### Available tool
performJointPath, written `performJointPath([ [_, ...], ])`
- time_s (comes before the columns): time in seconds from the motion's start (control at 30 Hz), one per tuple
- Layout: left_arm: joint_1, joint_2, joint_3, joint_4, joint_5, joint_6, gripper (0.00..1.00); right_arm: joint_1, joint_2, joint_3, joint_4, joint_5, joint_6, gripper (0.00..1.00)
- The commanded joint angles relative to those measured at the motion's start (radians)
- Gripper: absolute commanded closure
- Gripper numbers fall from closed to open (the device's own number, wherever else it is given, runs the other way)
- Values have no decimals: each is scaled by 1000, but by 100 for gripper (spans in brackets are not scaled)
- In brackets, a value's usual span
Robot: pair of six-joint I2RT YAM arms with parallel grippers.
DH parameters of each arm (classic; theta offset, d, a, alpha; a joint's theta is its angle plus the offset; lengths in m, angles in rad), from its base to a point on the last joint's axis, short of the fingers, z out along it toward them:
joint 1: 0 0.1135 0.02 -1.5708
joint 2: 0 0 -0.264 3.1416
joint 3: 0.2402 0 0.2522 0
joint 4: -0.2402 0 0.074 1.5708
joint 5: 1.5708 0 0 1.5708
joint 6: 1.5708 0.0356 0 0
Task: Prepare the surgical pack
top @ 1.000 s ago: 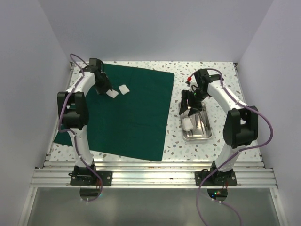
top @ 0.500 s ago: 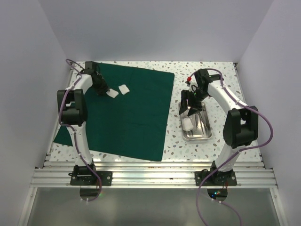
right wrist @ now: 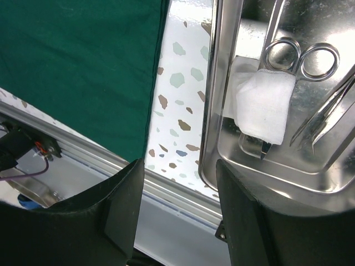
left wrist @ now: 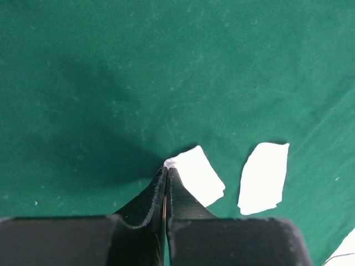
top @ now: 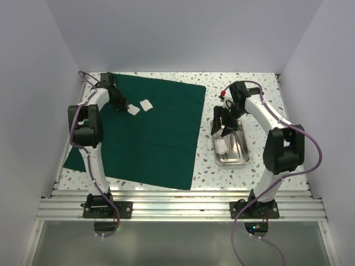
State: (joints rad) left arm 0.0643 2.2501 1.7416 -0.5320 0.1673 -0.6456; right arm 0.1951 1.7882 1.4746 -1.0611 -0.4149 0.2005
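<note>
The dark green drape lies flat on the left half of the table. Two white gauze squares rest on its far left part. My left gripper is shut, its tips pinching the corner of the nearer gauze square; the other gauze square lies free beside it. My right gripper hangs open over the left rim of the steel tray. The tray holds metal scissors and a folded gauze pad.
A small red part sits on my right arm. White walls close in the table on three sides. The aluminium rail runs along the near edge. The drape's right edge lies a short way left of the tray.
My left gripper has shut on the corner of the nearer gauze square after lowering slightly. The right arm has stayed still.
</note>
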Motion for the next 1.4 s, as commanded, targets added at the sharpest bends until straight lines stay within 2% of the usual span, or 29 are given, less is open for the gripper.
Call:
performJointPath([
  [0.0, 6, -39, 7, 23, 26, 15, 100, -2, -6, 10, -5, -33, -10, 41],
  [0.37, 0, -303, -99, 43, 100, 70, 100, 0, -10, 3, 15, -55, -7, 41],
  [0.47, 0, -326, -111, 70, 164, 80, 100, 6, -9, 4, 18, -59, -6, 41],
  [0.6, -11, -287, -108, 124, 355, 66, 100, 10, -9, 4, 20, -61, -4, 41],
  [0.7, -26, -222, -88, 136, 434, 44, 100, 15, -10, 3, 16, -59, -4, 41],
  [0.9, -37, -123, -61, 239, 511, -22, 100, 13, -35, -20, 7, -41, -12, 41],
  [1.13, -37, 11, 74, 247, 537, -71, 100, 15, -46, -34, -5, -22, -15, 41],
  [1.37, -23, 34, 84, 253, 543, -84, 100, 15, -36, -39, -7, -19, -18, 41],
])
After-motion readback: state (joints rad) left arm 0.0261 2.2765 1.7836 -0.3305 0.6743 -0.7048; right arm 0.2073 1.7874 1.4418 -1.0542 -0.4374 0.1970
